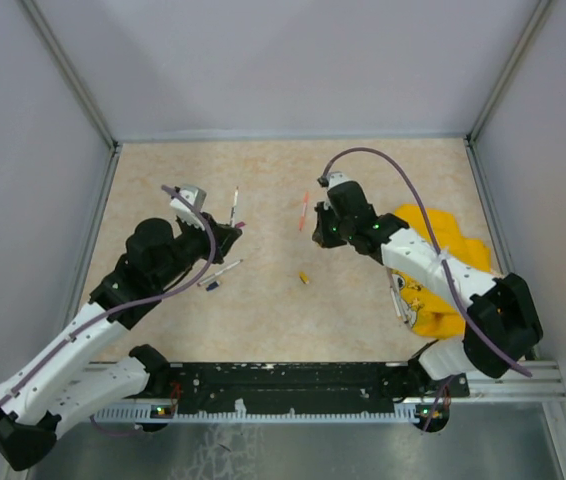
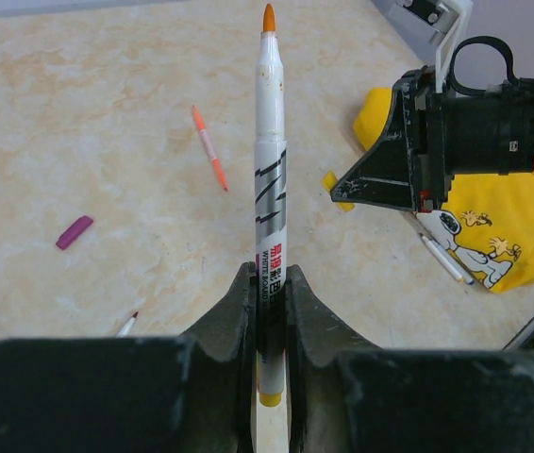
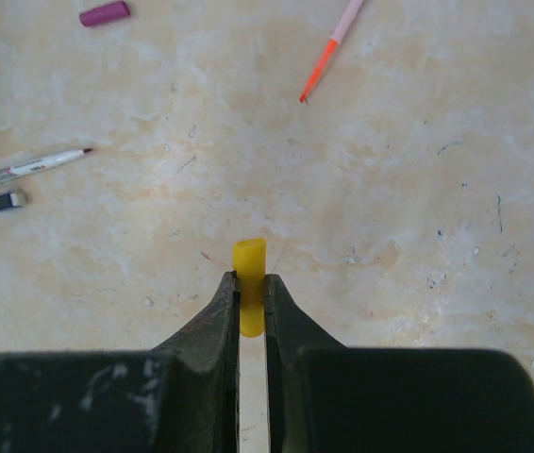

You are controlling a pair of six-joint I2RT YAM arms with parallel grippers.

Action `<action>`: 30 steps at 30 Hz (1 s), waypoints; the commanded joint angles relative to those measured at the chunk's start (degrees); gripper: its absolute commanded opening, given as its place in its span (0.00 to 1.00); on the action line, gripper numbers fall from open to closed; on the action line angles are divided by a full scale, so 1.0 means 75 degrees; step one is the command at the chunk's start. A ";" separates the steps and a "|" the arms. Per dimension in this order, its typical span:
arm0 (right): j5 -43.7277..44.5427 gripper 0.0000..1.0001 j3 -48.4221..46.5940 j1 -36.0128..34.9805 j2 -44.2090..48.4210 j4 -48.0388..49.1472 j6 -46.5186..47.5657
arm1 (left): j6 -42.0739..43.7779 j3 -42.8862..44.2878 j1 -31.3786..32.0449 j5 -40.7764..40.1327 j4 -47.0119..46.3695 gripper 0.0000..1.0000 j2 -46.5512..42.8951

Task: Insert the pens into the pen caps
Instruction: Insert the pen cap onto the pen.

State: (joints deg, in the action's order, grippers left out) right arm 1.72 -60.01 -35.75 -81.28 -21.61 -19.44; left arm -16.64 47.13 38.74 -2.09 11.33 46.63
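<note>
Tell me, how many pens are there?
5. A white orange-tipped marker pen in the left hand; a thin orange-pink pen and a grey-white pen on the table; two white pens on the yellow cloth's edge. Others may be hidden.

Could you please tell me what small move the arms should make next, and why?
Probably move the right gripper, shut on the yellow cap, toward the orange tip of the whiteboard marker clamped in the left gripper: both are gripped but apart.
</note>
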 commanded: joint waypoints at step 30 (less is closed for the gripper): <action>-0.0410 0.00 0.2297 0.0207 0.4215 0.5739 -0.2937 | -0.0170 -0.0552 0.0673 0.2082 -0.2946 0.00 0.0348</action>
State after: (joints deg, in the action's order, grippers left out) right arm 1.13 -44.84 -34.68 -52.53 9.45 -35.92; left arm -17.32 41.15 40.05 10.24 -5.54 46.68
